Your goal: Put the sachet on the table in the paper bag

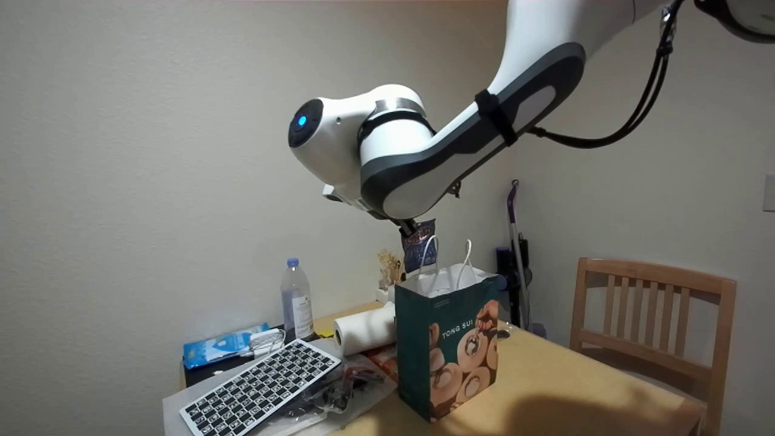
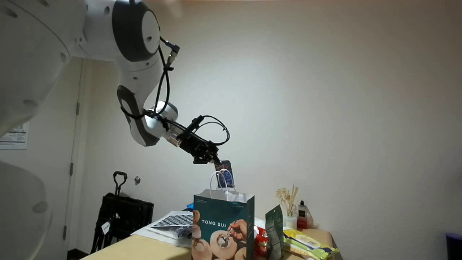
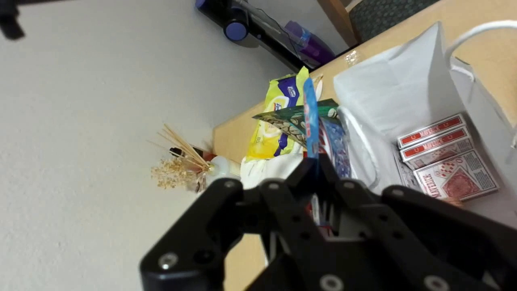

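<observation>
A white arm reaches over a tan desk. Its black end effector is pinched closed on the upper edge of a small dark-blue sachet. The sachet hangs nearly upright in the air, a little above rim level of a teal-green bag standing on the desk, printed TONG SUI. In both exterior views the sachet shows behind the bag's white loop handles. The wrist view shows it edge-on, left of the bag's opening; inside the bag are red-and-white card boxes. Around the bag sit a paper roll, a checkered board, a clear bottle with a blue cap, a green pouch and a yellow packet. A slatted chair stands beyond the desk.
</observation>
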Controlling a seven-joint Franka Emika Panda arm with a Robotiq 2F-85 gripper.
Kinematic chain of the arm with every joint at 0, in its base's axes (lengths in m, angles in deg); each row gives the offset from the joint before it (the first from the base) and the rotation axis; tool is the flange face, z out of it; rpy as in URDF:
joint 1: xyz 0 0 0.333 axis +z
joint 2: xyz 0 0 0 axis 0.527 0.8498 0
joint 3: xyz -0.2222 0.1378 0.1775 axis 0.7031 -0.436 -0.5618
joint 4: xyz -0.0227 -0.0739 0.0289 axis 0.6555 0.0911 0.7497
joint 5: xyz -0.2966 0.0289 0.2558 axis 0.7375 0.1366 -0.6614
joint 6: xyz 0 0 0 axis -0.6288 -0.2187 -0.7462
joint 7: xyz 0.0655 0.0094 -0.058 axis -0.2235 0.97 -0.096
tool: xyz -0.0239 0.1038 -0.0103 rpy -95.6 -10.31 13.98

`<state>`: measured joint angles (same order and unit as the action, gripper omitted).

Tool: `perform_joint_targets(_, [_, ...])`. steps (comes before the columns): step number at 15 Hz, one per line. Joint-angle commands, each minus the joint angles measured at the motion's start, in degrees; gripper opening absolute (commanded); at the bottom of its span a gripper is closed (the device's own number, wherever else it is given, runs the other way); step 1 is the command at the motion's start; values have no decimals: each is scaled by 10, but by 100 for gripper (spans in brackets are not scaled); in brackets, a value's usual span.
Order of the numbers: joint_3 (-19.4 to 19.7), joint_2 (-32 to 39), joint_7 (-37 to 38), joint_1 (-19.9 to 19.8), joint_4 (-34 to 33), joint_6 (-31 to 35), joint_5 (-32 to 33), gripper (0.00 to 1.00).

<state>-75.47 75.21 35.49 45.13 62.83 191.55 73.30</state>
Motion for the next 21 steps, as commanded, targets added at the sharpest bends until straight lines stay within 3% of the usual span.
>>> perform_joint_targets(1, [3, -39, 37, 27, 40, -26, 80, 1])
perform_joint_targets(4, [-8, -58, 53, 48, 50, -76, 129, 1])
perform_joint_targets(8, [-33, -75, 56, 71, 65, -168, 120, 1])
perform_joint_targets(11, [-48, -86, 72, 67, 88, -180, 96, 1])
perform_joint_targets(15, [-36, -91, 116, 31, 126, -94, 92, 1])
perform_joint_targets(21, [8, -73, 158, -36, 145, 104, 111, 1])
